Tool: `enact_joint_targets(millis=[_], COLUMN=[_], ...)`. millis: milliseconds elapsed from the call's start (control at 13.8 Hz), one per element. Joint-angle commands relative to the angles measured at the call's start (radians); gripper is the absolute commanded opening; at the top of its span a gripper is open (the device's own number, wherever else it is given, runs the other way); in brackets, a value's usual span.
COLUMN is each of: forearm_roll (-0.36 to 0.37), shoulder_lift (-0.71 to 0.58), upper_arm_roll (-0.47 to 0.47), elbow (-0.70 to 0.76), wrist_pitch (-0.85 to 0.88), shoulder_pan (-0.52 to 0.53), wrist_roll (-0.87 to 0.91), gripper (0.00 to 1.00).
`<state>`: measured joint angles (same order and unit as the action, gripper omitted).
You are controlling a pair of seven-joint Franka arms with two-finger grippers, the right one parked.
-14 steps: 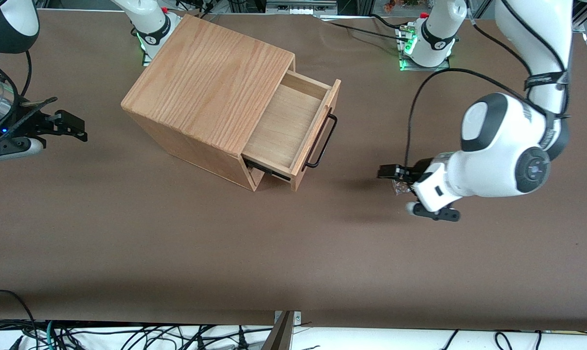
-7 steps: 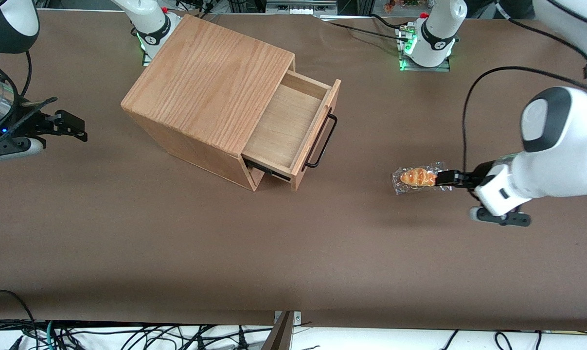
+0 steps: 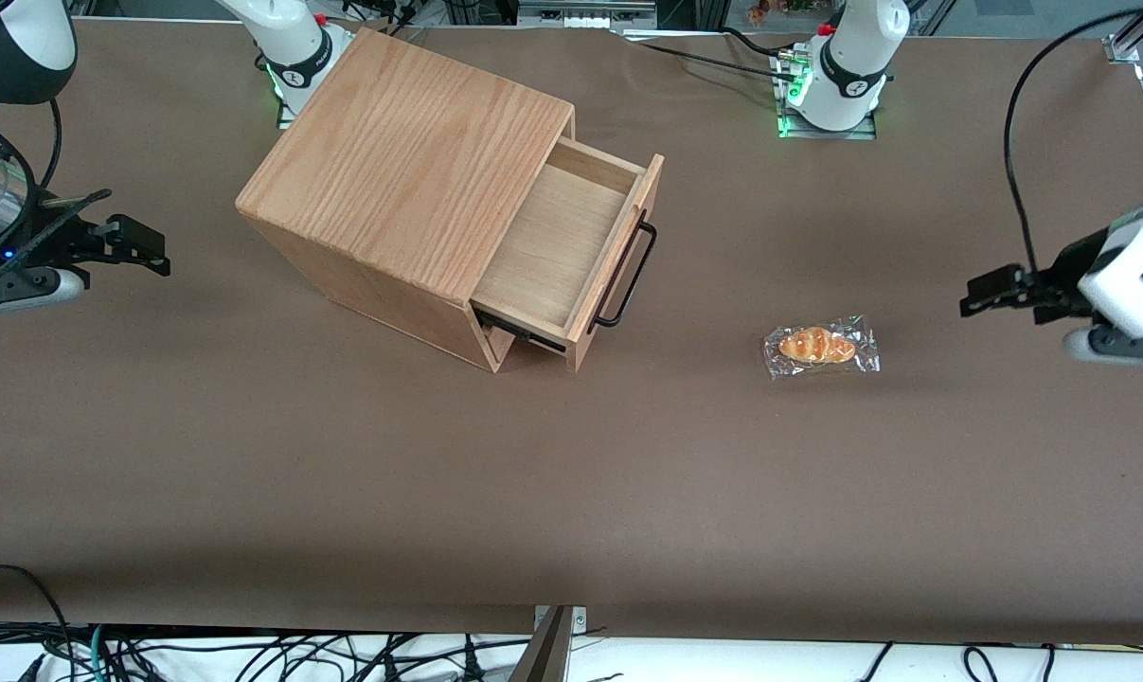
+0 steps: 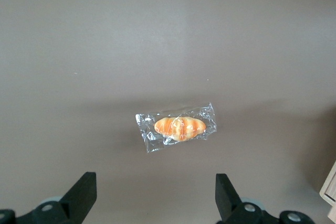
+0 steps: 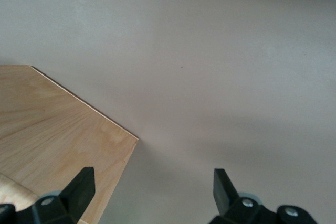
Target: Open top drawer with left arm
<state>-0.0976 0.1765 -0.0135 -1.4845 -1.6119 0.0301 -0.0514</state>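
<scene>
Since the top drawer [image 3: 571, 242] already stands pulled well out of the oak box [image 3: 401, 170], the sensible finish is a clean retreat without brushing its black handle [image 3: 628, 275]. The hand [image 3: 992, 289] hovers well apart from the drawer, toward the working arm's end of the tabletop [image 3: 344, 493], fingers [image 4: 84, 192] spread wide, grasping nothing; a wrapped bread roll [image 3: 819, 347] lies between.

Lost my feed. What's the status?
Left claw open, empty, above the table. Top drawer pulled open. Wrapped bread roll on table between them.
</scene>
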Motion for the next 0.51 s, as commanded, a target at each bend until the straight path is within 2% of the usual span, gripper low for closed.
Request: enact_joint_targets(millis=[0, 363, 436], forearm_roll=[0.030, 0.035, 0.064], shoulder_lift=[-0.130, -0.181, -0.183], upper_arm_roll=[-0.006, -0.009, -0.009], elbow=[-0.088, -0.131, -0.132], wrist_pitch=[-0.013, 0.086, 0.078], shoulder_pan=[-0.006, -0.009, -0.006], wrist_roll=[-0.016, -0.021, -0.025], gripper=[1.00, 1.00, 1.00])
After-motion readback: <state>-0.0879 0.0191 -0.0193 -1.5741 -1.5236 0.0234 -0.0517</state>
